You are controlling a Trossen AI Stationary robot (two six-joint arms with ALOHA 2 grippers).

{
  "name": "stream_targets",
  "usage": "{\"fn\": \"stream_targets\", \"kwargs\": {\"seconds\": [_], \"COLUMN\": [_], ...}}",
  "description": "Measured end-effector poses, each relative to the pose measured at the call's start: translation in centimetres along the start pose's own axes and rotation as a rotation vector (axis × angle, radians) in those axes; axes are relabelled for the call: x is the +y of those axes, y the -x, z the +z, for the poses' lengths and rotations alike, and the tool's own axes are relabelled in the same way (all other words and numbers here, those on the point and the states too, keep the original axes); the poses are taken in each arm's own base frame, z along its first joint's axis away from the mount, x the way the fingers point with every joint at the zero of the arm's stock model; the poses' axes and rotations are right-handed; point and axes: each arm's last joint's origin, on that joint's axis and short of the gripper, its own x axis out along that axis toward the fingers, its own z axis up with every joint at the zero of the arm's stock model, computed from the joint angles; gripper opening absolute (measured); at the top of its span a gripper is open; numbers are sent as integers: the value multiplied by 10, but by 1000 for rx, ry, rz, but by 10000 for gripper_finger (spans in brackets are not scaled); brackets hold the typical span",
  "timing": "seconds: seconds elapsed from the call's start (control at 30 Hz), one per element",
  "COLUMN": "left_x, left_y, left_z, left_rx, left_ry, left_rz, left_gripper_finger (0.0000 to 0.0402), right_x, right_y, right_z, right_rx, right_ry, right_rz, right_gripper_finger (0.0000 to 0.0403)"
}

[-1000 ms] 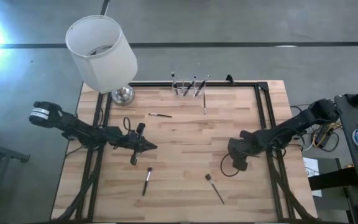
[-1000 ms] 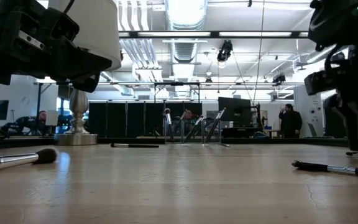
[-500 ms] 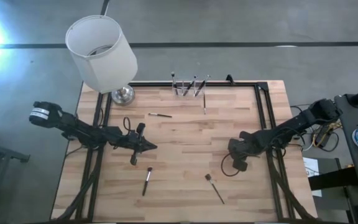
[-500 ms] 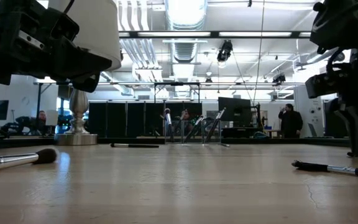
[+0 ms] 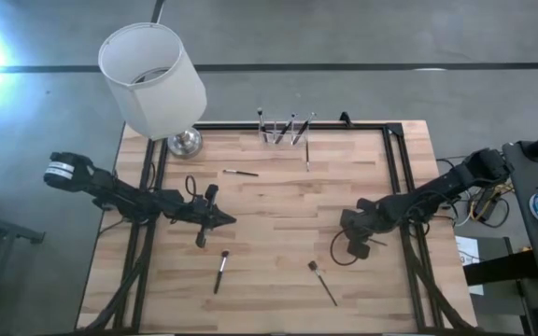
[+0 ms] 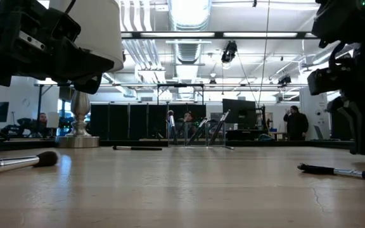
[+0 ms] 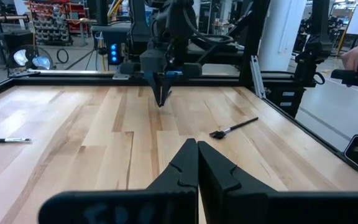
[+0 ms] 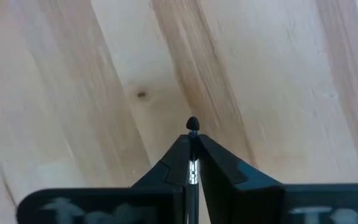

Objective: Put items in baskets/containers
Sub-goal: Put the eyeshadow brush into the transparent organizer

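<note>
Wooden table (image 5: 278, 196): right gripper (image 8: 192, 144) pinches a brush (image 8: 192, 124).

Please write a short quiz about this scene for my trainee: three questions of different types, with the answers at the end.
1. True or false: the right gripper is shut on a thin brush.
2. Where on the table does the clear holder stand? A) at the far edge B) at the near edge C) in the middle
3. In the high view, how many loose brushes lie on the table?

Key: 1 true; 2 A; 3 four.
</note>
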Motion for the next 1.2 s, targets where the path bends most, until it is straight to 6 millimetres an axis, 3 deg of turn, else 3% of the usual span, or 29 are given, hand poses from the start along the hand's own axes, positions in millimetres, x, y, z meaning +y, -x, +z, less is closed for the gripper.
{"fn": "stream_targets", "kwargs": {"seconds": [0.57,1.0,1.2], "left_x": [0,0,0], "left_y": [0,0,0], "left_z": [0,0,0], "left_rx": [0,0,0], "left_ry": [3,4,4], "left_rz": [0,1,0], "left_gripper_finger": [0,0,0], "right_x": [11,16,23], "right_y": [17,23,31], "right_z": [19,38,52], "right_rx": [-109,-441,-601], "right_ry": [16,-38,25], "right_rz": [1,-126,-78], "right_gripper_finger": [8,8,8]}}
